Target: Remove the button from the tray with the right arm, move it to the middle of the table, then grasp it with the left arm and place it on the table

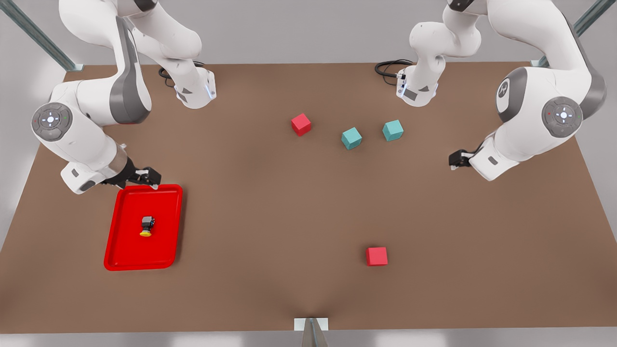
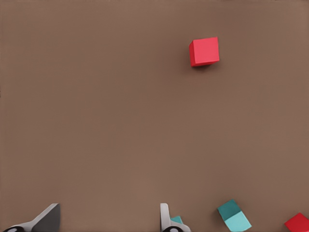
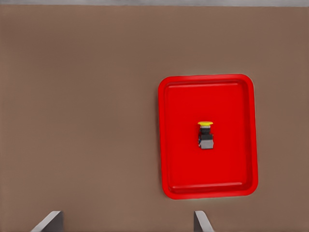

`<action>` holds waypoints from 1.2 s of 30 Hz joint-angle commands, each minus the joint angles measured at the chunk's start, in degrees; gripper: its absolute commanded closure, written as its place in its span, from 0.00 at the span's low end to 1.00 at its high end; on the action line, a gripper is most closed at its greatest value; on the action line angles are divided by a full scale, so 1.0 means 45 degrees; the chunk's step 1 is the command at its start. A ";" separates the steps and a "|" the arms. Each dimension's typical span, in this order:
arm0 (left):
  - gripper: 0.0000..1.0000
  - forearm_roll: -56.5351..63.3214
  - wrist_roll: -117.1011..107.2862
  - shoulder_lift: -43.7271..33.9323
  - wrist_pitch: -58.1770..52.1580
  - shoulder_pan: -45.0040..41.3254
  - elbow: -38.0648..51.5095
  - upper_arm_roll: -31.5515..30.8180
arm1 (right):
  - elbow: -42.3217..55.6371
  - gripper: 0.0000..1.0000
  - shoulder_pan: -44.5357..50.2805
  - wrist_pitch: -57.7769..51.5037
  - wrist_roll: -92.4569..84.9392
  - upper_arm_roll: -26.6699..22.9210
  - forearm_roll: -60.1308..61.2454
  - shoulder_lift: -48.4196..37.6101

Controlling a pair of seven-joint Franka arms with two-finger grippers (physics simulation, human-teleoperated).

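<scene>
The button (image 1: pixel 147 225) lies on its side near the middle of the red tray (image 1: pixel 164 217), its yellow cap toward the table's front edge. The right wrist view looks down on the button (image 3: pixel 205 135) and the tray (image 3: pixel 183 145). My right gripper (image 1: pixel 144 176) hovers open over the tray's far rim at the front view's left, apart from the button; its fingertips (image 3: pixel 52 220) stand wide apart. My left gripper (image 1: pixel 458 159) waits open over the brown table (image 1: pixel 270 202) at the front view's right, with nothing between its fingertips (image 2: pixel 166 217).
A red cube (image 1: pixel 301 124) and two teal cubes (image 1: pixel 351 138) (image 1: pixel 393 130) sit at the back middle. Another red cube (image 1: pixel 376 256) lies front right of centre, also in the left wrist view as red cube (image 2: pixel 204 51). Cables lie at both arm bases.
</scene>
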 commanded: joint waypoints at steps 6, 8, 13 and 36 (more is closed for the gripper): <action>0.00 0.0017 -0.0151 0.0535 0.0592 -0.0201 0.0062 0.0033 | -0.0032 0.00 -0.0453 -0.0288 0.0600 -0.0008 -0.0050 0.1202; 0.00 0.0037 -0.0151 0.0710 0.0689 -0.0240 0.0062 0.0032 | 0.0065 0.00 -0.1486 -0.0309 -0.1918 -0.0027 -0.0071 0.2488; 0.00 0.0076 -0.0132 0.0808 0.0865 -0.0259 0.0062 0.0032 | -0.2433 0.00 -0.2348 0.3868 -0.1607 -0.0027 -0.1730 0.3370; 0.00 0.0076 -0.0112 0.0984 0.1002 -0.0259 0.0062 0.0052 | -0.5481 0.00 -0.4165 1.1918 -0.3131 -0.0008 -0.3195 0.6026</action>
